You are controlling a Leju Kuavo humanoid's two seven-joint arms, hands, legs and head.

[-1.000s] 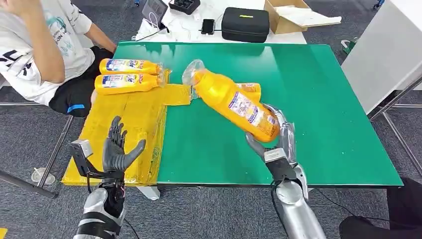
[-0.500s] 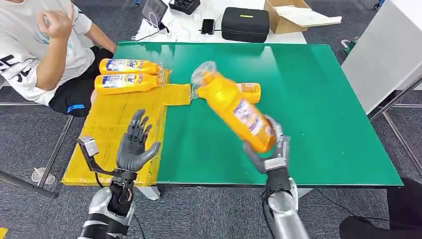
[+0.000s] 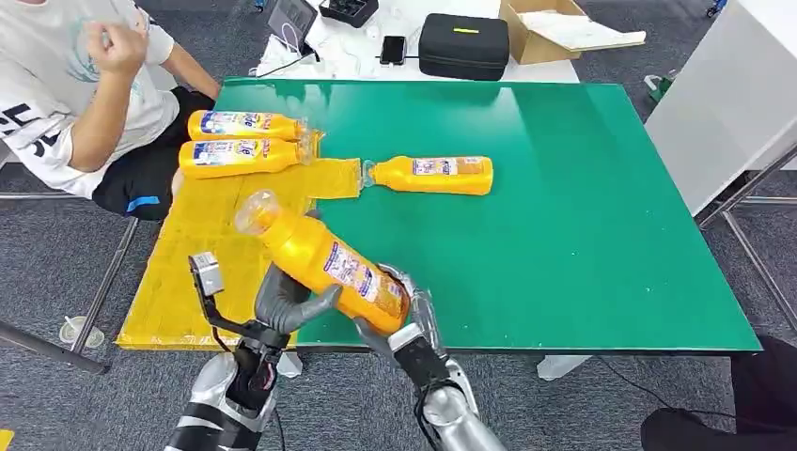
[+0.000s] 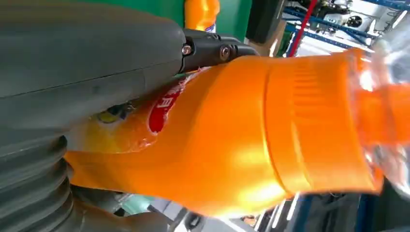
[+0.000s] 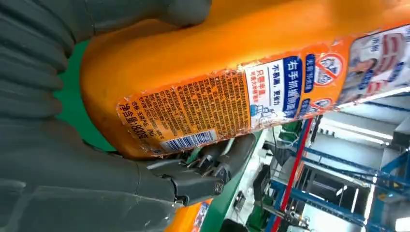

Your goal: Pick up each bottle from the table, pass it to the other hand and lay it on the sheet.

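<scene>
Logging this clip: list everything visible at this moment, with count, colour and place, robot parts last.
Held bottle: one, orange, clear cap, tilted above the table's near edge between both hands.
Bottles on the sheet: two, orange, lying side by side at its far end.
Bottle on the table: one, orange, lying just past the sheet.
Sheet: one, yellow, on the table's left part.
Table: one, green top.
Case: one, black, on the white surface behind.
Cardboard box: one, brown, beside the case.
Phone: one, dark, left of the case.
Person: one, white shirt, seated far left.
Left hand: grey, open at the bottle's middle.
Right hand: grey, holds the bottle's base.
</scene>
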